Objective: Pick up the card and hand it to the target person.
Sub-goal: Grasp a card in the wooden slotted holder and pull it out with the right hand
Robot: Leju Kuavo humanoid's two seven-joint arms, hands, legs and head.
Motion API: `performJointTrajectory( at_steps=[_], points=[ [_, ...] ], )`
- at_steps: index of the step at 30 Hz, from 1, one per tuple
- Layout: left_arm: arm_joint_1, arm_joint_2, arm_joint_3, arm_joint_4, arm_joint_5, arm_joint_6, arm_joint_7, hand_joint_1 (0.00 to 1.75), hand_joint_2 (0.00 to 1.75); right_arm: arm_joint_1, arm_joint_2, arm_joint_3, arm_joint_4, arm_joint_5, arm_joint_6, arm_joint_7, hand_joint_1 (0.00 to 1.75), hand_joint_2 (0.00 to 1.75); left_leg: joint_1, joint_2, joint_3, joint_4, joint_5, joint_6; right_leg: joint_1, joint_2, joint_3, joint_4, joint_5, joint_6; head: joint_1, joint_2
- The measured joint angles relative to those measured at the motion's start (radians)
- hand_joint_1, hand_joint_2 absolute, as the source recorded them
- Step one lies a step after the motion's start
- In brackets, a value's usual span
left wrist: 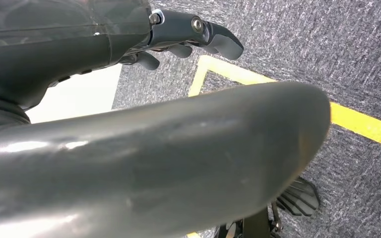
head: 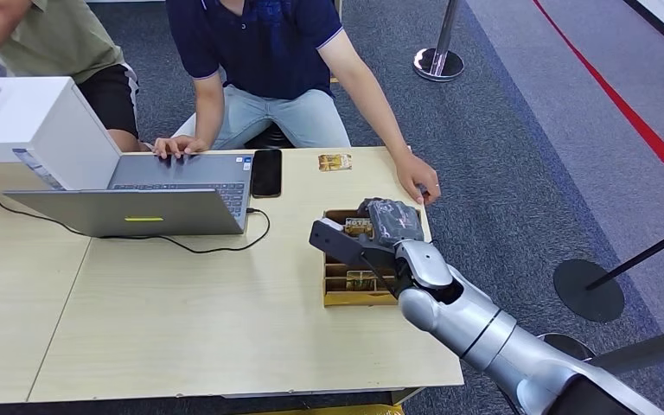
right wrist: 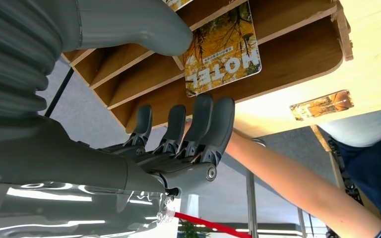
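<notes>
The robot's grey right hand [head: 372,232], at centre right of the head view, hovers over the far end of the shallow brown wooden slotted tray [head: 335,298], thumb and dark fingers [right wrist: 198,124] spread apart with nothing between them. In the right wrist view the yellow autumn-leaf card printed "HOTEL" [right wrist: 223,52] leans in a slot in the upper middle of the frame, between thumb and fingers but not yet touched.

A likely failure is the thin card slipping: it rests against a divider, so the fingers may press it flat instead of pinching its edge, or catch the divider and drag the light tray across the pale wooden table [head: 181,328].

A person's hand [head: 417,183] rests on the table edge just beyond the tray, close to the robot's fingers; a closing or lifting move might brush it.

A second similar card [head: 335,162] lies flat on the table above the tray in the head view.

The left hand [left wrist: 188,37], upper middle of the left wrist view, hangs over grey carpet; it is open.
</notes>
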Motion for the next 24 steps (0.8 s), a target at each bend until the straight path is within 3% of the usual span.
performJointTrajectory(
  at_steps=[19,24],
  points=[
    [0.000,0.000,0.000,0.000,0.002,0.001,0.000,0.00,0.00,-0.009,0.015,0.019,0.019,-0.022,0.018,-0.011,0.91,1.75,0.000,0.000,0.000,0.000,0.000,0.000,0.000,0.000,0.000,0.000,0.000,0.000,0.000,0.000],
    [0.000,0.000,0.000,0.000,0.002,0.001,0.000,0.00,0.00,-0.013,0.016,0.025,0.025,-0.027,0.021,-0.012,0.99,1.75,0.000,0.000,0.000,0.000,0.000,0.000,0.000,0.000,0.000,0.000,0.000,0.000,0.000,0.000]
  ],
)
